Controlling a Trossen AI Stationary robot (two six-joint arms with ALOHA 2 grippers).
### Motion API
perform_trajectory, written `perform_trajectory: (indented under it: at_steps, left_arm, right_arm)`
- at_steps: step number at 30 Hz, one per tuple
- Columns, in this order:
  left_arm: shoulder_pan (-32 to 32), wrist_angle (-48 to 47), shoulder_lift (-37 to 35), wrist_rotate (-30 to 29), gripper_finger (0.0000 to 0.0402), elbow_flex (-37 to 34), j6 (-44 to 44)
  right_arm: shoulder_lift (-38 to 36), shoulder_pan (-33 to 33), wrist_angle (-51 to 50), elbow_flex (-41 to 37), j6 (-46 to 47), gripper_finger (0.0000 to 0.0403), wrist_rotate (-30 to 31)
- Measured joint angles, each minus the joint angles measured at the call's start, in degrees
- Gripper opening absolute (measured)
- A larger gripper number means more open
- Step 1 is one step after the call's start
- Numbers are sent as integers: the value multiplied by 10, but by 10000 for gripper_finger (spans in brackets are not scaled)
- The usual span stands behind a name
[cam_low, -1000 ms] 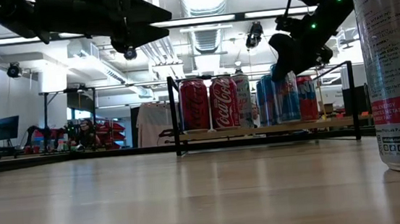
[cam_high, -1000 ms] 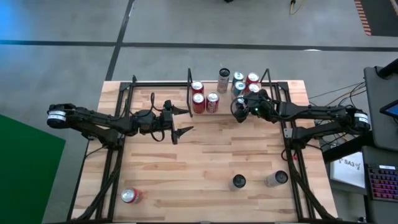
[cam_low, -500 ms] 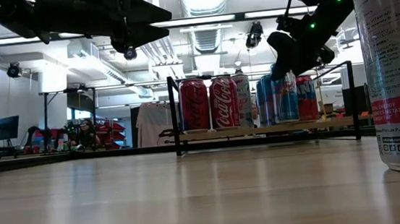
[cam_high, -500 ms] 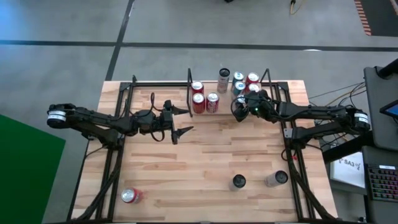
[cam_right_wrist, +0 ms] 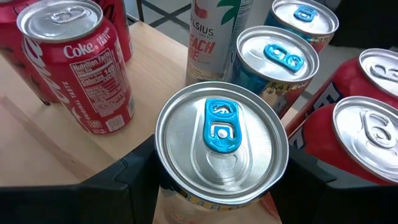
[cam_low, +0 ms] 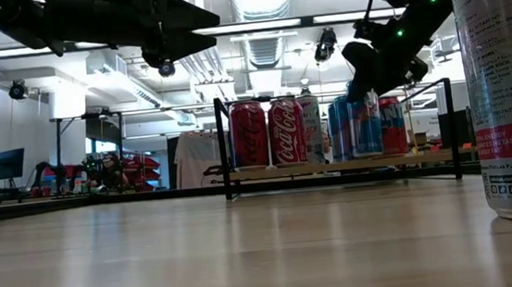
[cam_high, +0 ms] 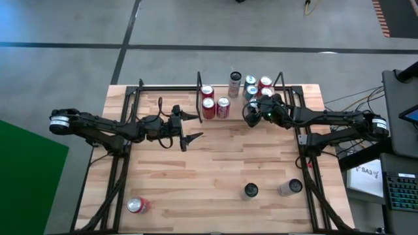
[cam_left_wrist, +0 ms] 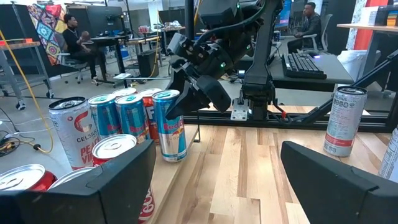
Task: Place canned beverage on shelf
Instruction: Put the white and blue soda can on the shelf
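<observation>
My right gripper (cam_high: pixel 250 114) clasps a blue-tabbed can (cam_right_wrist: pixel 221 143) on the shelf (cam_low: pixel 332 166), upper centre — left gripper (cam_high: pixel 191 126) hangs wide, mid-left.

The high view looked straight down on the whole table (cam_high: pixel 215 176) and both arms. The low view sat at tabletop height, facing level across toward the shelf (cam_low: pixel 332 166) and room behind. Each wrist view looked forward close past its own fingers; both shared the shelf's cans (cam_left_wrist: pixel 169 124) with the others.
</observation>
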Motion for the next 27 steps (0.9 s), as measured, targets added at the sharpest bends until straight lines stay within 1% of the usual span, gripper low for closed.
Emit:
perform_trajectory:
  at_steps: [6,12,20,27]
  left_arm:
    - [0,0,0,0,331,0,0]
    - [0,0,0,0,331,0,0]
    - [0,0,0,0,331,0,0]
    - [0,0,0,0,331,0,0]
  right_arm:
    - [0,0,2,-2,11,228,0]
    - [0,0,4,-3,1,228,0]
    - [0,0,5,-4,-11,243,0]
    - [0,0,5,-8,-16,246,0]
